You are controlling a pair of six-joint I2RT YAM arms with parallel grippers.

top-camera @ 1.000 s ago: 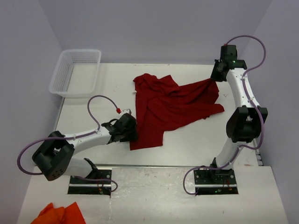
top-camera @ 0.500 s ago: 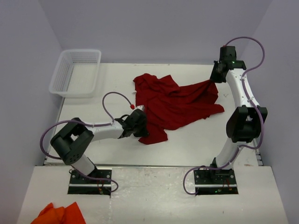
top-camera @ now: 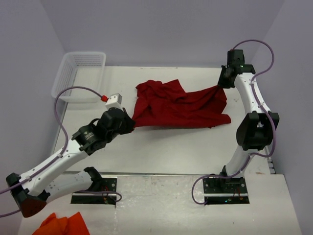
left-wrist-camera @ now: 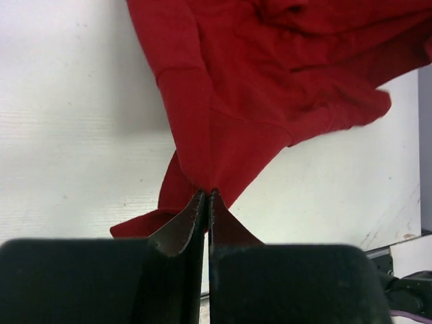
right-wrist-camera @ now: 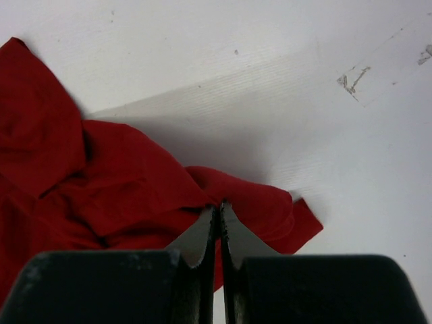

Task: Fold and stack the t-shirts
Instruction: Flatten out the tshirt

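- Top view: the crimson t-shirt (top-camera: 181,105) lies crumpled mid-worktop (top-camera: 195,147), stretched between the arms. The left gripper (top-camera: 131,123) pinches its left edge, the right gripper (top-camera: 221,84) its far-right corner. A white basket (top-camera: 80,73) stands far left.
- Left wrist view: the jaws are pressed together on a red fold.
- Right wrist view: the jaws are closed tight on a red corner.
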